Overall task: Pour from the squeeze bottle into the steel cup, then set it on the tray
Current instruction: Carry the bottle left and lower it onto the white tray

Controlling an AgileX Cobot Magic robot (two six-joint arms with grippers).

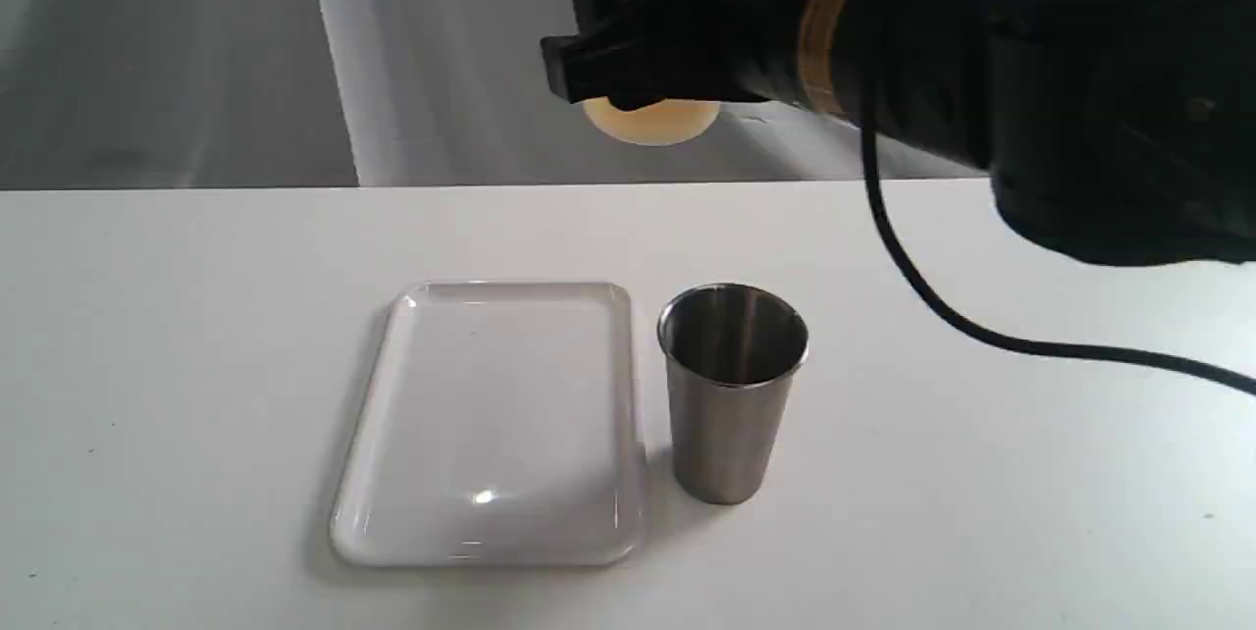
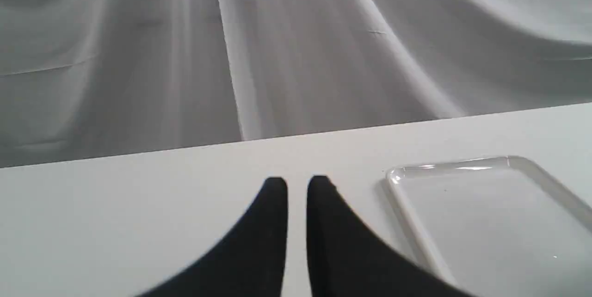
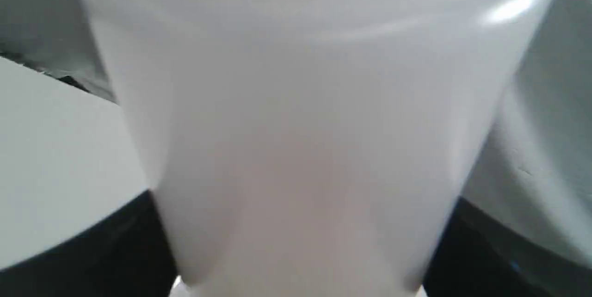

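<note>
The white bench carries two things. A glossy white tray lies flat on it. The steel cup stands upright just beside the tray's right edge.

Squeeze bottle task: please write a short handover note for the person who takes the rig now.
Right claw: shut on the squeeze bottle, held high beyond the steel cup.
Left claw: nearly closed, empty, well away from the tray.
Steel cup: upright on the table, right of the empty tray.
Done: bottle lifted; poured into cup.
Left: set bottle on tray.
</note>
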